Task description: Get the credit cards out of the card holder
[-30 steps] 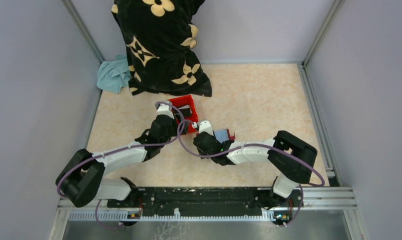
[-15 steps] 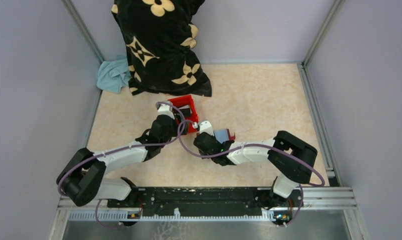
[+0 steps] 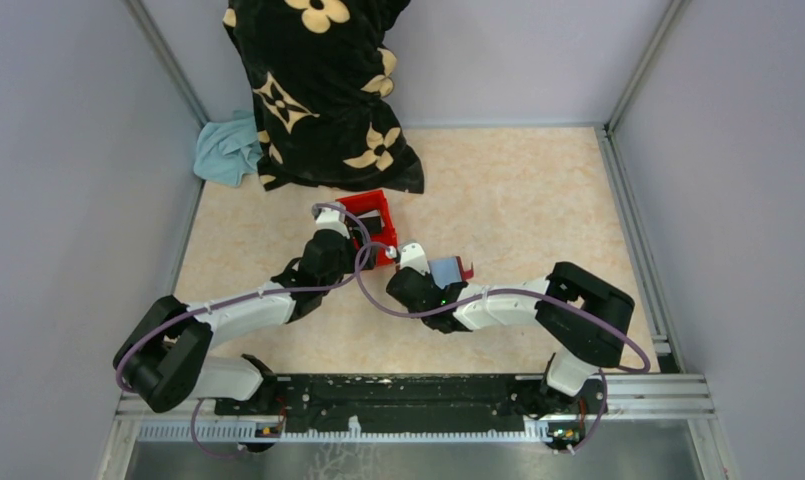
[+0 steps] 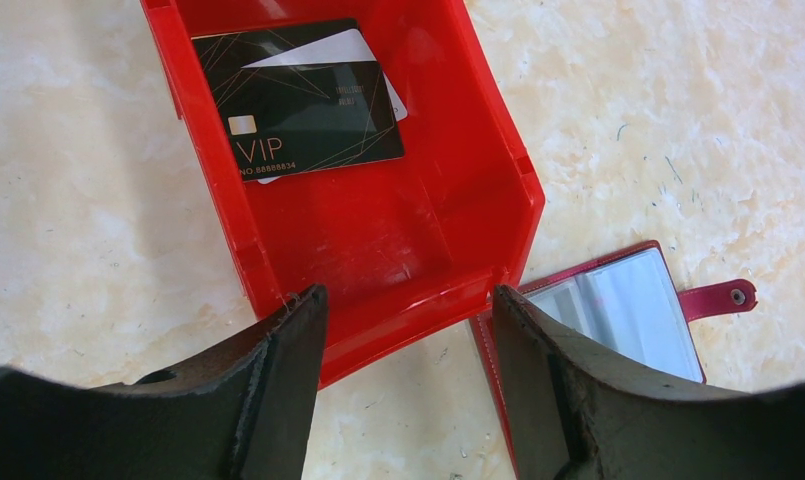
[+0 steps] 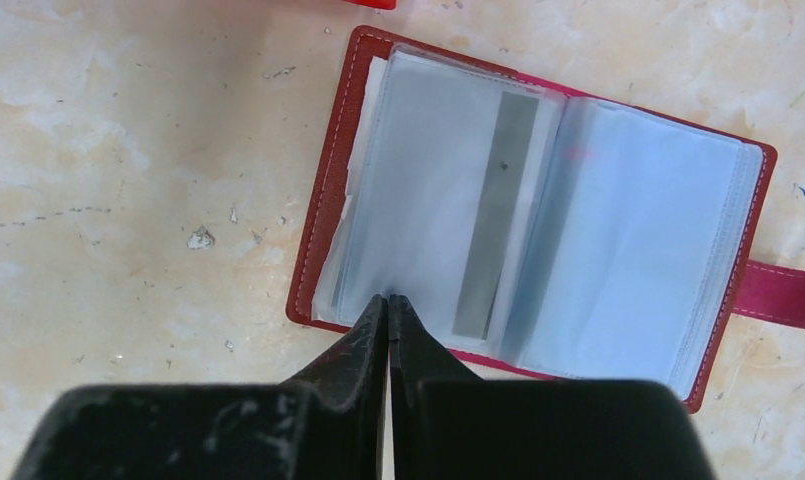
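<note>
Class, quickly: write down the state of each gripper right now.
Left gripper: open, holding nothing.
Right gripper: shut at the near edge of the open card holder; whether it grips anything cannot be told.

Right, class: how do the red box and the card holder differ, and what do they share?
The red box is bright with raised walls; the card holder is darker red and lies flat, opened like a book. The red box holds a loose black VIP card over a white card; the card holder shows clear sleeves and a snap strap. Both are red and rest on the table.
</note>
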`<state>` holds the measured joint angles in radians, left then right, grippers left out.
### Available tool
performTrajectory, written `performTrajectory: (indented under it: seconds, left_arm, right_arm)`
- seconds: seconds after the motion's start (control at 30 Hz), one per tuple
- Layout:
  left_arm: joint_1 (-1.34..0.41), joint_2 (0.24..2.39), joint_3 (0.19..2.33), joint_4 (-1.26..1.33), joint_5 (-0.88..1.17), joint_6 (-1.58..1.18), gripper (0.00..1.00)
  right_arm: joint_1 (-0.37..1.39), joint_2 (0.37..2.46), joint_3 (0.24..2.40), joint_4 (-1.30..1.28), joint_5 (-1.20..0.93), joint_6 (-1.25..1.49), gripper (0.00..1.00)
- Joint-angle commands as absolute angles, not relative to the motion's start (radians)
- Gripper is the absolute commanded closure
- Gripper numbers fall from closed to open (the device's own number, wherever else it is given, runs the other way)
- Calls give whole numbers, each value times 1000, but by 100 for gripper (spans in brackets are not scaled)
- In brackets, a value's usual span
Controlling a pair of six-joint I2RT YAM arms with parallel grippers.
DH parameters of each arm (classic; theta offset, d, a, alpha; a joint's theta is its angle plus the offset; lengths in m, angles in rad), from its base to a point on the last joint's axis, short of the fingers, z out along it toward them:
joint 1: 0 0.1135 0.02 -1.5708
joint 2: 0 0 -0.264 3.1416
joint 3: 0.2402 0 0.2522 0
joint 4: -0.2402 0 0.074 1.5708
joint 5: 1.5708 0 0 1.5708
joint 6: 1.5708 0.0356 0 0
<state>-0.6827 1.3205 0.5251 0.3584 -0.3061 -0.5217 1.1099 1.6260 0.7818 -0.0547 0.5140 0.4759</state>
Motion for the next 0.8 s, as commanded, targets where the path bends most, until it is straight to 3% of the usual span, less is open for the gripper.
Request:
performTrajectory:
  seconds: [0.0, 0.5, 0.67, 0.7, 0.77]
  left_arm:
    - [-678, 1330, 557, 364, -299, -509, 33]
    - [-678, 1325, 557, 366, -286, -506, 33]
    - [-679, 1361, 574, 404, -50, -504, 33]
    - [-686, 1372, 578, 384, -28, -537, 33]
    - [-719, 1384, 560, 388, -19, -573, 38]
  right_arm:
    - [1117, 1629, 810, -69, 527, 494, 100]
    - [1075, 1505, 796, -2, 481, 475, 100]
    - [999, 1452, 762, 20, 447, 483, 100]
    - [974, 1437, 750, 26, 427, 482, 96]
    - [925, 1410, 733, 30, 426, 472, 95]
